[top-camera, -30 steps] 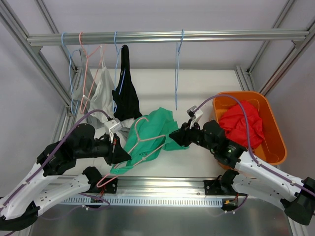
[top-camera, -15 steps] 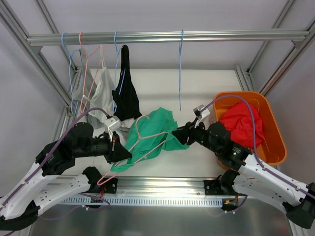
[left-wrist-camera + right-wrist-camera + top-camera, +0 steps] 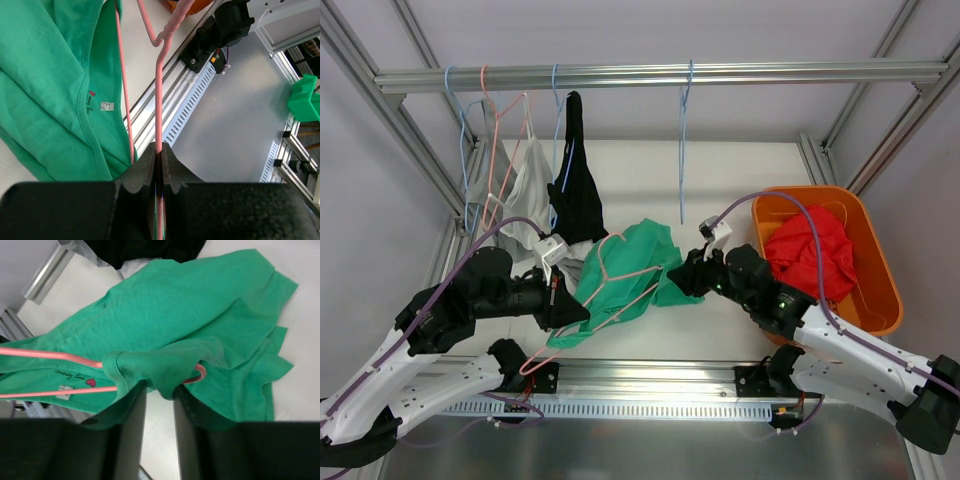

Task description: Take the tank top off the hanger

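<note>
The green tank top (image 3: pixel 642 262) lies bunched over the pink hanger (image 3: pixel 616 284) between the two arms, low over the table. My left gripper (image 3: pixel 570 311) is shut on the hanger's pink wire (image 3: pixel 159 100), with the top's neckline and label (image 3: pixel 50 75) to its left. My right gripper (image 3: pixel 678 279) is at the top's right edge. In the right wrist view its jaws (image 3: pixel 160 388) stand apart, table showing between them. A fold of the green cloth (image 3: pixel 190 305) droops between the fingertips, and the hanger's end (image 3: pixel 50 356) pokes through beside it.
An orange basket (image 3: pixel 882 292) holding a red garment (image 3: pixel 810 250) stands at the right. White (image 3: pixel 525 185) and black (image 3: pixel 578 190) garments hang from the overhead rail (image 3: pixel 650 75), along with an empty blue hanger (image 3: pixel 683 140). The slotted metal rail (image 3: pixel 185 105) runs along the near edge.
My right gripper's jaws have spread wider round the cloth fold, and that arm shifted right, then back left. The empty blue hanger swings a little. The left gripper keeps its hold.
</note>
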Controlling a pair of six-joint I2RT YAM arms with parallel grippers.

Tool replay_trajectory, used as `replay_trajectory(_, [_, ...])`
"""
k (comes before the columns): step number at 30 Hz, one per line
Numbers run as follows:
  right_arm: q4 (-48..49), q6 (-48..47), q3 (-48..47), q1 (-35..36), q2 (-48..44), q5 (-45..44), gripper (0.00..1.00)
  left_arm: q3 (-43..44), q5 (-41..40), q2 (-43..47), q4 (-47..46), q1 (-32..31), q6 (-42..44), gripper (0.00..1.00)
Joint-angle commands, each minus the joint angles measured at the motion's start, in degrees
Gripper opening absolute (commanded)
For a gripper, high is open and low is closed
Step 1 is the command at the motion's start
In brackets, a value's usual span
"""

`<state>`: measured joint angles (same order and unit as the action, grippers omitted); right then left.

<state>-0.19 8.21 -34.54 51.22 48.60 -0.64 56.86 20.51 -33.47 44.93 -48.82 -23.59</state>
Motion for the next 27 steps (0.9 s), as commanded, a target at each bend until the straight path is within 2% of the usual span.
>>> replay_trajectory(1, [4.2, 0.1, -2.6, 0.4, 0.1, 0.0, 0.27, 2.2, 1.5, 0.2, -3.5, -0.5, -0.8, 0.0])
replay_trajectory(4, [4.4, 0.2, -2.3, 0.3, -1.2, -1.7, 0.0, 2.1, 1.4, 0.2, -3.5, -0.5, -0.7, 0.0])
replay_trajectory(7, [2.6, -0.5, -1.7, 0.3, -5.1, -5.0, 0.0, 1.6, 0.5, -0.1, -3.4, -0.5, -0.1, 0.0])
replay_trajectory(8, [-0.7, -0.7, -1.9, 0.3, -6.3, -6.9, 0.0, 1.5, 0.8, -0.3, -3.5, -0.5, -0.1, 0.0])
replay_trajectory(12, [-10.5, -3.3, -4.5, -1.0, -12.2, -19.0, 0.0, 1.6, 3.0, -1.7, -3.6, -0.5, 0.1, 0.0])
replay_trajectory(13, [-12.5, -3.6, -6.0, -1.7, -14.0, -23.2, 0.0, 2.1, 3.6, -2.2, -3.6, -0.5, 0.5, 0.0])
replay_trajectory(17, [-21.9, -5.2, -9.0, -7.6, -15.4, -29.2, 0.0, 7.9, 7.4, -3.6, -4.4, -0.5, 2.1, 0.0])
replay_trajectory(18, [-22.8, -4.9, -9.6, -8.8, -15.4, -28.4, 0.0, 11.0, 8.5, -4.1, -5.5, -0.6, 2.5, 0.0])
replay_trajectory(24, [-23.5, -2.8, -11.2, -10.4, -21.7, -7.9, 0.0, 19.9, 13.1, -8.8, -11.4, -0.6, 5.1, 0.0])
replay_trajectory(27, [-22.9, -2.8, -14.8, -10.4, -26.3, 9.7, 0.0, 18.4, 17.3, -12.3, -21.6, -1.7, 5.7, 0.0])
